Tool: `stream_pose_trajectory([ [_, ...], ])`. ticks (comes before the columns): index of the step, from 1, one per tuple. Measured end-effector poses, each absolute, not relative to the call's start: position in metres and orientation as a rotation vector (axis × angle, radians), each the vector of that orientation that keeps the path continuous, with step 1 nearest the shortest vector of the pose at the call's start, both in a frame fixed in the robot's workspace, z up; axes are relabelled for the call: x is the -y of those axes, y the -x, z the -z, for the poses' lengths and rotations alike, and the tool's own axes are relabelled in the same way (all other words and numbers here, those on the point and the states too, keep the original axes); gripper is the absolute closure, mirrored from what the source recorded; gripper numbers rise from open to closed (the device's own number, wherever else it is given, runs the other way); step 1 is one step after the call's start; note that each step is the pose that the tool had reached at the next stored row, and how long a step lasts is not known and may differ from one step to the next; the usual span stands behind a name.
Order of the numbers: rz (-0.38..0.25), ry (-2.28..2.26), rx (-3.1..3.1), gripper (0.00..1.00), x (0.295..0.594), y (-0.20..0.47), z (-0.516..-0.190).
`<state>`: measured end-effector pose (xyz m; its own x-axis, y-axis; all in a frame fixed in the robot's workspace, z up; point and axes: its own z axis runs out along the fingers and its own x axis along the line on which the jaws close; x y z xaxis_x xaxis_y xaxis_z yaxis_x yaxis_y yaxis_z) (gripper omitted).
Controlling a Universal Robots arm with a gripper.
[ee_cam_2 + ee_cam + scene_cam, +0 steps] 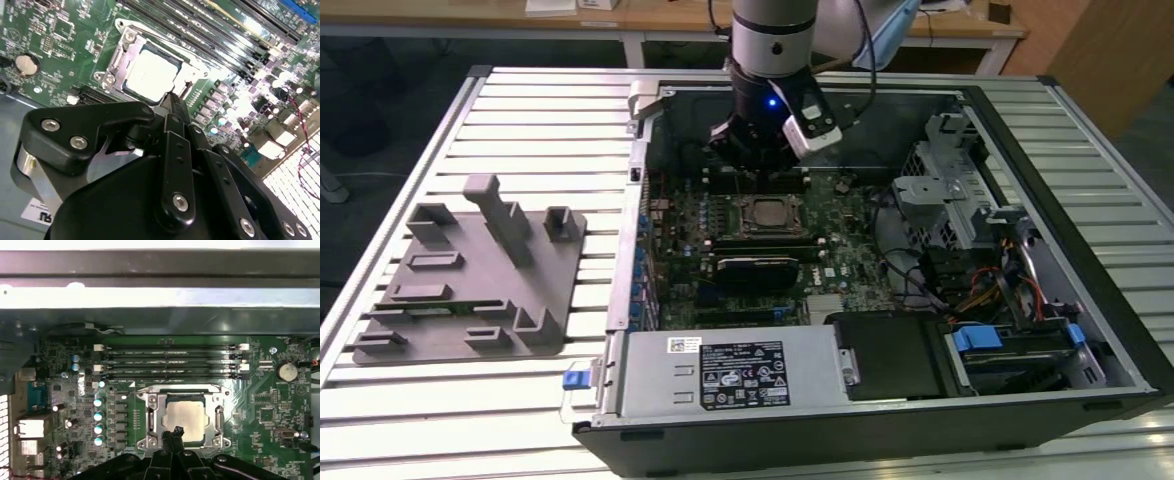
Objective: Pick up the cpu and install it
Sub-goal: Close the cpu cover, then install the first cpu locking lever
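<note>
Gripper [750, 162]: hangs from the arm [774, 40] inside the open case [1067, 130], above the board [847, 250], toward the case's far wall in the exterior view.

Fingers [172, 150]: pressed together into one narrow tip in both wrist views, pinching nothing. Lines up with one edge of the cpu [185, 415] in both wrist views; touching it or just above it, cannot tell.

Cpu: lies flat in the socket [150, 416], silvery top up, ringed by the metal frame, free of the jaws. Sits on the board below the gripper in the exterior view [765, 213].

Beside the socket: a row of long memory slots [170, 360]. Farther off on the board: a coin cell [287, 371].

In the exterior view: a grey box [727, 372] with a white label along the case's near edge. On the slatted table [400, 400], at the exterior view's left of the case: a grey fixture [467, 270], well apart from the gripper.
</note>
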<state>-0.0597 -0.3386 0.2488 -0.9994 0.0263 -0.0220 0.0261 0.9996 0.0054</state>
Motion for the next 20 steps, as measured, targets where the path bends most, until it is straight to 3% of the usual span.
stream_pose_trajectory([
  [20,-0.008,-0.041,-3.119,0.89,0.339,0.038,-0.249],
])
